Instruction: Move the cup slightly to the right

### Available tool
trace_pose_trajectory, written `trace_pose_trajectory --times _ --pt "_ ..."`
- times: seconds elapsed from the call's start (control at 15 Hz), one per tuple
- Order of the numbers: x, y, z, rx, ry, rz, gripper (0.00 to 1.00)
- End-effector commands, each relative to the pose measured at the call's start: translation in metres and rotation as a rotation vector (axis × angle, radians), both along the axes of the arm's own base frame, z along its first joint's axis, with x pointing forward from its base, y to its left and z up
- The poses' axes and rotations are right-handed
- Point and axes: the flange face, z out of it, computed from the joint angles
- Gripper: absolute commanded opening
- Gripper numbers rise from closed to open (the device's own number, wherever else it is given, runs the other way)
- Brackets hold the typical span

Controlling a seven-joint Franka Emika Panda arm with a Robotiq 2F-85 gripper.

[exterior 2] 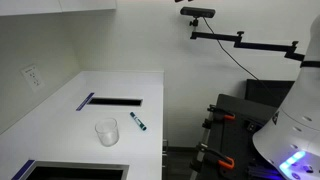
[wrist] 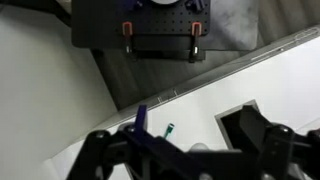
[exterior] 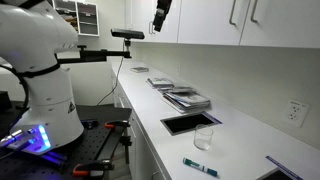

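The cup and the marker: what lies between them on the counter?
Nothing: bare white counter separates cup and marker, as an exterior view shows.

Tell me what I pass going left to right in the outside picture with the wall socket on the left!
Wall socket → cup → green pen → white robot.

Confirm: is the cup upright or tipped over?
Upright. In both exterior views the cup stands on its base on the counter, rim facing up.
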Motion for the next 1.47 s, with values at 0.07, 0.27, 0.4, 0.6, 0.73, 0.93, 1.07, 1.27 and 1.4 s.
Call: trace_pose_trajectory --times 0.07,0.27,0.4,0.6,0.73,0.93,1.07,1.27,1.4 --pt "0.000 0.000 0.001 0.000 0.001 0.000 1.00" --pt "0.009 0.001 -0.009 -0.001 -0.020 -0.047 1.00" --pt "0.028 0.003 -0.033 0.045 -0.074 -0.113 1.00" --pt "0.069 0.001 -0.104 0.143 -0.177 -0.235 1.00" --pt "0.095 -0.004 -0.163 0.163 -0.207 -0.306 1.00" --pt "0.132 -0.010 -0.248 0.175 -0.210 -0.386 1.00" --pt "0.153 -0.011 -0.297 0.181 -0.180 -0.397 1.00" --pt "0.185 -0.011 -0.344 0.188 -0.132 -0.438 1.00" --pt "0.205 -0.007 -0.363 0.202 -0.124 -0.447 1.00"
